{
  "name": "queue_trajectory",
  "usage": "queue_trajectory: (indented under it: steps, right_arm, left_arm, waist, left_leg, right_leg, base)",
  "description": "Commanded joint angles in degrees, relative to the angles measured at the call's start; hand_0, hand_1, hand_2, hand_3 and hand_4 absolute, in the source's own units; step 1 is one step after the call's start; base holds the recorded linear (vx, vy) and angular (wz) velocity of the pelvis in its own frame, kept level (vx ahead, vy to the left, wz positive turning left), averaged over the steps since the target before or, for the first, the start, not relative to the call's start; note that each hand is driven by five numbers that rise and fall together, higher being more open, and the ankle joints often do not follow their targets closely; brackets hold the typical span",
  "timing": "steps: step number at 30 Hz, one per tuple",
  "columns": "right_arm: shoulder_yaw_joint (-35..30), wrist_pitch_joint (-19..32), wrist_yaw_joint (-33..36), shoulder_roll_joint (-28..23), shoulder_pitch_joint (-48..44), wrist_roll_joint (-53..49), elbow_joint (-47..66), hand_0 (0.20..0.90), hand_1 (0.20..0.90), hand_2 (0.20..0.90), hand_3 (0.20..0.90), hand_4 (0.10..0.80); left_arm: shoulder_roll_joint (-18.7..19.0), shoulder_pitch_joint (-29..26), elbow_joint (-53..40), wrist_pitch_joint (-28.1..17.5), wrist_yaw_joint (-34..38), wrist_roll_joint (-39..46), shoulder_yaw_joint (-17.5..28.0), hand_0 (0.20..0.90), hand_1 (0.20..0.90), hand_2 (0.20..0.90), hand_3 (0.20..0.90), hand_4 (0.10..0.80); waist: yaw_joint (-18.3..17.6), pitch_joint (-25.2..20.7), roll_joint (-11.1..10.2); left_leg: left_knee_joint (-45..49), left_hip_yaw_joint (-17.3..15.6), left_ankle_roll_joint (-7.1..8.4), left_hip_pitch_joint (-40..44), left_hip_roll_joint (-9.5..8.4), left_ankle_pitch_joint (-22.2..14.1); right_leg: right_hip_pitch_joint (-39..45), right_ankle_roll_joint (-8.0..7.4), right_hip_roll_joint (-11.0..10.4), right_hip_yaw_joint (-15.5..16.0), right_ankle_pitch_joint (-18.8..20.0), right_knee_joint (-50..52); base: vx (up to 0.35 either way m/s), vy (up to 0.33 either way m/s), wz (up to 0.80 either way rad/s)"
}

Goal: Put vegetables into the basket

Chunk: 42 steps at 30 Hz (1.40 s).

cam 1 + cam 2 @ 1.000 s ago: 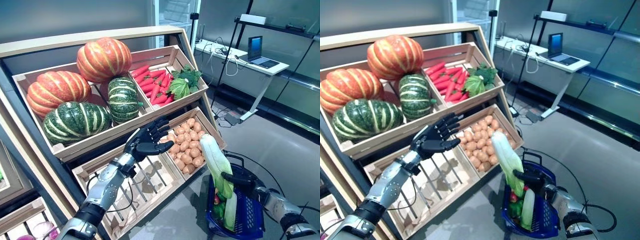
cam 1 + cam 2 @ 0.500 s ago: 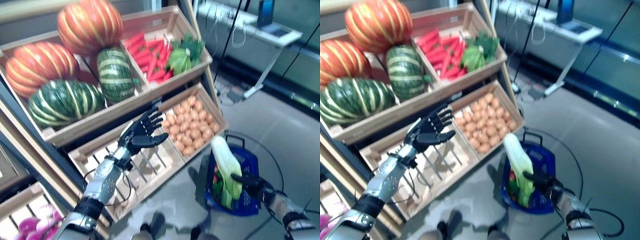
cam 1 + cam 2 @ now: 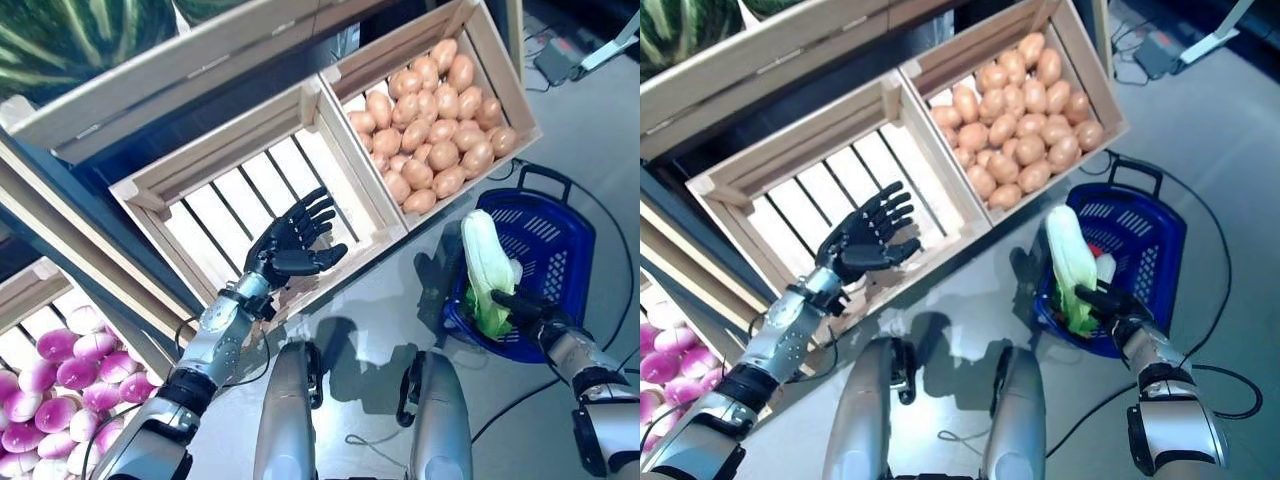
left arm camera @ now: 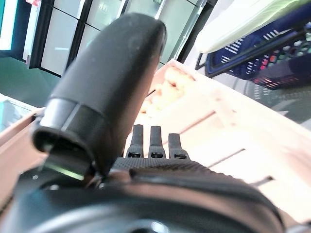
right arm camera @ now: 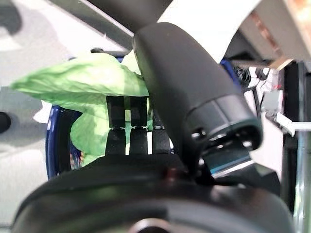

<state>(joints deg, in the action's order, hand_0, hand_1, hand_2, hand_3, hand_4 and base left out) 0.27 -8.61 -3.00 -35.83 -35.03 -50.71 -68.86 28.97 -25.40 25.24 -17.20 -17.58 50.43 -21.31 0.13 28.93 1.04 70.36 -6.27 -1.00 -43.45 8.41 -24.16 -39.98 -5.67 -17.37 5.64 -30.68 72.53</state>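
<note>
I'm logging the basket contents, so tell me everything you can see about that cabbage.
The cabbage is a long napa type, with a white ribbed stalk end pointing up and pale green leafy end down. It is held tilted over the blue basket, at the side nearer the robot, its stalk end rising above the rim. The right hand is curled round its leafy lower part. Other vegetables lie under it, too hidden to tell apart.
</note>
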Motion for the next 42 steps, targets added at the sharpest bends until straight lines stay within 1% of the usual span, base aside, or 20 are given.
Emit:
queue_trajectory:
  steps: [1,3,6,8,9,13,16,17,18,19,20,22,24,26,32,39,42]
  right_arm:
    - [-4.6,5.3,7.0,-7.4,-4.0,-5.3,-3.2,0.3,0.3,0.3,0.3,0.4]
    - [-5.1,5.1,8.0,-8.0,-4.6,-5.8,-3.5,0.3,0.3,0.3,0.3,0.4]
    - [-6.0,5.2,12.3,-8.6,-6.9,-7.4,-3.0,0.3,0.3,0.3,0.3,0.4]
    - [-6.5,6.3,15.3,-8.7,-7.9,-9.5,-3.0,0.3,0.3,0.3,0.3,0.4]
    - [-6.6,6.3,15.6,-8.8,-8.0,-9.8,-3.0,0.3,0.3,0.3,0.3,0.4]
    - [-9.9,8.4,20.7,-9.5,-7.6,-13.6,-3.6,0.3,0.3,0.3,0.3,0.4]
    - [-11.7,9.5,21.4,-9.7,-7.2,-14.1,-3.9,0.3,0.3,0.3,0.3,0.4]
    - [-12.0,9.3,20.5,-9.8,-7.1,-13.0,-3.8,0.3,0.3,0.3,0.3,0.4]
    - [-11.8,9.0,19.6,-10.2,-7.2,-12.6,-3.7,0.724,0.724,0.724,0.724,0.682]
    - [-11.7,8.8,18.4,-10.6,-7.1,-12.0,-3.6,0.9,0.9,0.9,0.9,0.8]
    - [-11.3,8.2,17.7,-11.0,-7.0,-10.4,-3.4,0.9,0.9,0.9,0.9,0.8]
    - [-10.3,9.0,14.9,-11.5,-7.0,-9.5,-3.0,0.9,0.9,0.9,0.9,0.8]
    - [-9.8,8.7,14.8,-11.7,-6.7,-8.5,-1.9,0.9,0.9,0.9,0.9,0.8]
    - [-9.2,9.1,13.0,-12.1,-6.4,-7.9,-1.2,0.9,0.9,0.9,0.9,0.8]
    - [-7.8,9.0,10.5,-12.3,-5.9,-5.7,-1.0,0.9,0.9,0.9,0.9,0.8]
    - [-6.1,9.3,7.0,-10.5,-4.9,-4.0,-0.7,0.9,0.9,0.9,0.9,0.8]
    - [-5.4,10.8,5.8,-9.3,-4.0,-3.8,0.5,0.9,0.9,0.9,0.9,0.8]
  left_arm:
    - [-1.3,-5.6,-4.0,-9.3,-0.4,3.6,1.1,0.9,0.9,0.9,0.9,0.8]
    - [-1.4,-5.5,-4.4,-9.6,-0.1,3.8,0.9,0.9,0.9,0.9,0.9,0.8]
    - [-1.5,-5.8,-5.6,-10.0,1.0,3.9,0.7,0.9,0.9,0.9,0.9,0.8]
    - [-1.5,-6.2,-6.4,-10.3,2.0,3.8,0.5,0.9,0.9,0.9,0.9,0.8]
    - [-1.4,-6.3,-6.4,-10.3,2.1,3.9,0.5,0.9,0.9,0.9,0.9,0.8]
    - [-1.0,-6.6,-6.4,-10.7,2.5,4.7,0.6,0.9,0.9,0.9,0.9,0.8]
    - [-0.9,-6.5,-6.7,-10.7,2.5,4.6,0.3,0.9,0.9,0.9,0.9,0.8]
    - [-1.0,-6.4,-7.0,-10.5,2.7,4.2,0.1,0.9,0.9,0.9,0.9,0.8]
    - [-1.0,-6.6,-7.1,-10.4,2.8,4.3,0.0,0.9,0.9,0.9,0.9,0.8]
    - [-0.9,-6.6,-7.2,-10.3,2.8,4.3,0.0,0.9,0.9,0.9,0.9,0.8]
    - [-0.8,-6.5,-7.6,-10.2,2.8,4.2,0.0,0.9,0.9,0.9,0.9,0.8]
    - [-0.7,-6.4,-7.7,-10.4,2.7,4.2,-0.1,0.9,0.9,0.9,0.9,0.8]
    - [-0.4,-6.5,-8.0,-10.1,2.7,4.2,0.1,0.9,0.9,0.9,0.9,0.8]
    - [0.3,-6.4,-8.5,-9.7,2.7,4.4,0.2,0.9,0.9,0.9,0.9,0.8]
    - [0.8,-6.0,-8.5,-8.7,1.8,4.8,0.4,0.9,0.9,0.9,0.9,0.8]
    - [0.4,-5.3,-8.2,-7.6,0.7,4.6,-0.1,0.9,0.9,0.9,0.9,0.8]
    - [0.5,-5.0,-8.2,-7.0,1.0,3.8,-0.1,0.9,0.9,0.9,0.9,0.8]
  waist:
    - [0.6,-1.5,1.3]
    - [0.6,-1.1,1.6]
    - [0.3,-0.6,2.3]
    - [0.0,-0.4,2.5]
    - [0.0,-0.4,2.5]
    - [-0.1,-0.6,2.6]
    - [-0.2,-0.5,2.6]
    - [-0.3,-0.6,2.6]
    - [-0.4,-0.6,2.5]
    - [-0.5,-0.7,2.5]
    - [-0.5,-0.9,2.4]
    - [-0.5,-1.0,2.3]
    - [-0.6,-1.3,2.1]
    - [-0.6,-1.5,1.9]
    - [-0.2,-2.6,1.3]
    - [0.4,-4.8,0.4]
    - [0.5,-6.0,-0.3]
  left_leg:
    - [6.3,-1.0,-4.43,4.3,-0.8,-14.3]
    - [7.8,-0.8,-4.28,2.7,-0.9,-14.7]
    - [10.4,-0.6,-3.92,-0.8,-1.08,-15.2]
    - [11.4,-0.7,-3.88,-2.3,-0.93,-15.4]
    - [11.6,-0.7,-3.86,-2.5,-0.87,-15.5]
    - [12.8,-0.5,-3.71,-3.4,-0.67,-16.2]
    - [13.3,-0.4,-3.75,-4.0,-0.56,-16.3]
    - [13.3,-0.4,-3.63,-4.2,-0.56,-16.3]
    - [13.2,-0.3,-3.48,-4.3,-0.59,-16.2]
    - [13.2,-0.3,-3.35,-4.4,-0.49,-16.1]
    - [13.2,-0.3,-3.24,-4.6,-0.47,-16.0]
    - [13.0,-0.2,-3.27,-4.8,-0.39,-15.8]
    - [12.6,-0.4,-3.27,-4.8,-0.28,-15.7]
    - [12.1,-0.3,-3.17,-4.6,-0.16,-15.4]
    - [9.3,-0.2,-3.05,-3.3,0.06,-14.4]
    - [-0.4,-1.0,-2.94,2.9,0.49,-10.6]
    - [-5.9,-1.4,-2.92,6.6,0.59,-8.2]
  right_leg:
    - [-0.6,7.49,0.7,0.7,2.1,-0.6]
    - [-2.4,7.49,0.8,0.3,1.7,0.9]
    - [-6.1,7.47,1.2,-0.7,1.3,3.2]
    - [-7.8,7.59,1.5,-1.0,1.1,4.2]
    - [-8.0,7.61,1.5,-1.1,1.0,4.4]
    - [-9.0,7.61,1.8,-1.1,0.3,5.5]
    - [-9.6,7.62,2.0,-1.0,0.3,6.0]
    - [-9.8,7.52,2.2,-1.0,0.3,6.1]
    - [-9.9,7.48,2.3,-1.1,0.5,6.0]
    - [-10.0,7.45,2.4,-1.1,0.5,6.0]
    - [-10.2,7.43,2.5,-1.2,0.6,6.0]
    - [-10.5,7.43,2.5,-1.1,0.8,5.8]
    - [-10.6,7.42,2.6,-1.1,0.9,5.6]
    - [-10.4,7.28,2.7,-0.9,1.2,5.1]
    - [-9.0,6.92,2.9,-0.3,2.3,2.4]
    - [-2.8,6.46,3.2,0.9,6.0,-6.1]
    - [1.2,6.22,3.4,1.9,7.9,-10.9]
  base:
    - [-0.082,0.003,-0.01]
    - [-0.068,0.005,0.04]
    - [-0.082,0.02,0.03]
    - [-0.073,0.019,-0.05]
    - [-0.032,0.002,-0.05]
    - [-0.003,-0.005,-0.02]
    - [0.0,0.0,0.0]
    - [0.0,0.0,0.0]
    - [0.0,0.0,0.0]
    - [0.0,0.0,0.0]
    - [0.0,0.0,0.0]
    - [-0.009,-0.016,-0.04]
    - [-0.002,-0.016,-0.04]
    - [0.004,-0.017,-0.05]
    - [0.006,-0.008,-0.03]
    - [0.027,-0.008,-0.03]
    - [0.042,-0.024,-0.03]
